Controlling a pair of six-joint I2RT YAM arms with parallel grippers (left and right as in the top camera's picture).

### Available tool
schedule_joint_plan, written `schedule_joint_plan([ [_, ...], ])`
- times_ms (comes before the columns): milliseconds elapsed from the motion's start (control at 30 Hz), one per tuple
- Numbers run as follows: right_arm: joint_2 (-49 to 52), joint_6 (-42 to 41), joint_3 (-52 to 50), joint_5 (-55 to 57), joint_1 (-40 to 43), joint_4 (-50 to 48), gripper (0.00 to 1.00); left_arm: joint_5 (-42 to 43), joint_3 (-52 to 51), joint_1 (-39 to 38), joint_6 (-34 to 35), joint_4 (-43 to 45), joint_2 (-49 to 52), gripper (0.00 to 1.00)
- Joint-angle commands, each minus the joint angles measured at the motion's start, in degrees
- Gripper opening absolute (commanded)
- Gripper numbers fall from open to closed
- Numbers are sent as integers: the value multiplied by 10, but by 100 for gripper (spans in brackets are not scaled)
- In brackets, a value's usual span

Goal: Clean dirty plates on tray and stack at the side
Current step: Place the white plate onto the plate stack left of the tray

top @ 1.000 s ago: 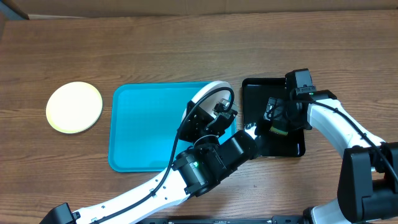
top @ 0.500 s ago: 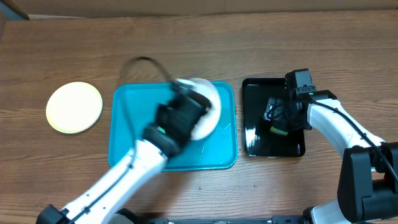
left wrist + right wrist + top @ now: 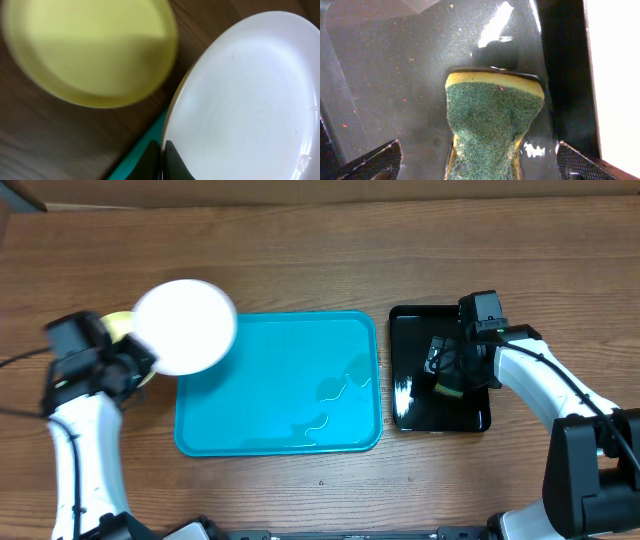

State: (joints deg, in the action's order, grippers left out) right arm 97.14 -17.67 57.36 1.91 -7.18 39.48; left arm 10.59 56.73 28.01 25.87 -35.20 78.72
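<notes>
Overhead, we lose most of the yellow plate (image 3: 118, 323) under the left gripper and the white plate (image 3: 185, 326). The left gripper (image 3: 162, 159) is cut off at the wrist view's bottom edge, its fingers clamped together on the white plate's rim, holding it over the yellow plate and the left edge of the tray (image 3: 270, 370). That tray holds thin clear puddles (image 3: 340, 385), while our right gripper (image 3: 477, 162) hangs over the black tray (image 3: 408, 330), fingers wide apart either side of the sponge (image 3: 492, 120) lying in it.

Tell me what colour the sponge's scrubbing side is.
Dark green, on a yellow sponge; clearest in the right wrist view.
</notes>
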Motion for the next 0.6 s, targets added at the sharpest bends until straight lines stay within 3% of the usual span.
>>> schedule_joint_plan([
  [0, 3, 3, -2, 10, 2, -3, 100, 25, 11, 62, 12, 1, 15, 4],
  [167, 3, 3, -2, 10, 2, -3, 100, 24, 11, 109, 12, 27, 62, 4],
  [567, 3, 3, -2, 10, 2, -3, 100, -3, 11, 112, 14, 136, 162, 4],
])
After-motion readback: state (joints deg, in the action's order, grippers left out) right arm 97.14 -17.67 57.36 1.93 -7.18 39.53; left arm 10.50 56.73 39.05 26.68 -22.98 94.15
